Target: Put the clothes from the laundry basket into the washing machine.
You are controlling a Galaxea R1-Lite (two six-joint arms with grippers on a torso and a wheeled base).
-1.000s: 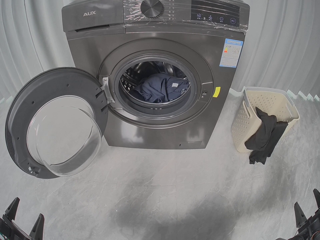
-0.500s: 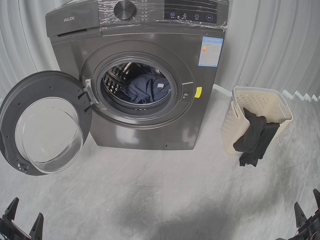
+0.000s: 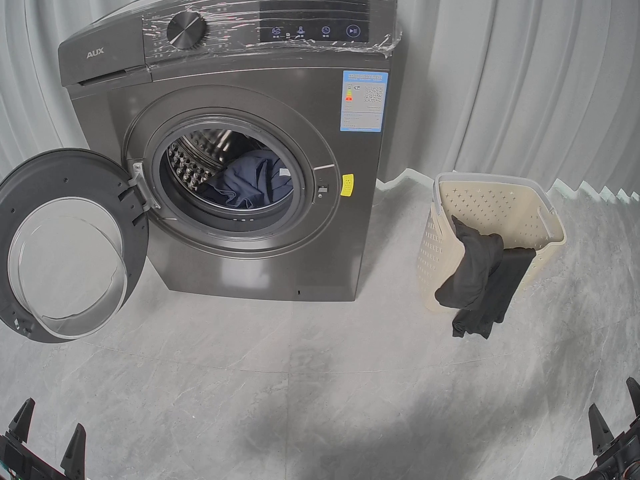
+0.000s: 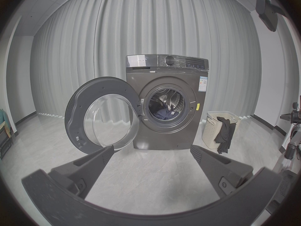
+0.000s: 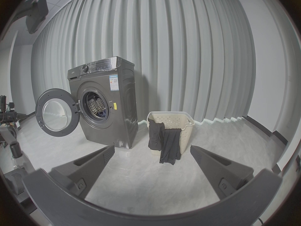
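Left gripper (image 3: 52, 425): black, wedge-shaped fingers, spread apart; I have it held low at the near left, over the floor.
Right gripper (image 3: 613, 401): same build, fingers likewise spread; low at the near right.
Floor (image 3: 333, 381): glossy grey stone-look tiles, lying between both grippers and everything listed below.
Washing machine (image 3: 267, 248): dark grey metal box, front-loading, well ahead of the left gripper. I note clear film (image 3: 267, 15) wrapped over the control panel and its round dial (image 3: 186, 30).
Door (image 3: 67, 175): round, dark rim around a clear bowl-shaped window, swung wide open to the left.
Drum (image 3: 190, 161): shiny perforated steel. Contents: one crumpled dark blue garment (image 3: 250, 181), lying low inside.
Laundry basket (image 3: 430, 248): cream plastic, rectangular, walls pierced with small holes; stands on the floor to the right of the machine, near it but not touching.
Dark clothes (image 3: 480, 275): soft and limp, charcoal and black; draped over the basket's near rim, part inside, most hanging down the outer wall. What lies deeper in the basket I cannot tell.
Curtain (image 3: 507, 68): pale grey, pleated, behind machine and basket.
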